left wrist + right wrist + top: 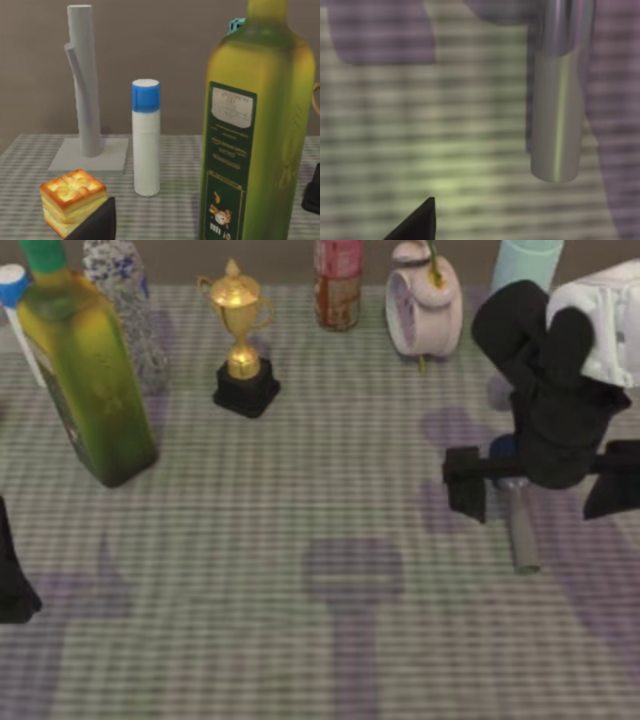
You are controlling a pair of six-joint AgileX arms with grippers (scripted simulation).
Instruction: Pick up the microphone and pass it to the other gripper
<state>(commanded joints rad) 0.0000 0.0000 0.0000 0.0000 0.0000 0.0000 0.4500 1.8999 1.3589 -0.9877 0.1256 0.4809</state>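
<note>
While the microphone (521,527) lies on the worktop (300,620) at the right side, handle pointing toward the near edge, our right claw (535,485) hangs over its head end, fingers spread wide either side. We judge this the pre-grasp: next, lower and close. Our left claw (12,585) waits at the left edge; its spread we cannot tell.

The desk (300,640) wears a woven-looking checked cloth, matt and a little coarse, while the microphone (522,530) lying on it shows a smooth, brushed-metal handle with a soft sheen. The trophy (240,315) gleams like polished gold on a matt black base — the big green bottle (85,370) is glossy as glass. The right gripper (545,480) looks dull black plastic.
</note>
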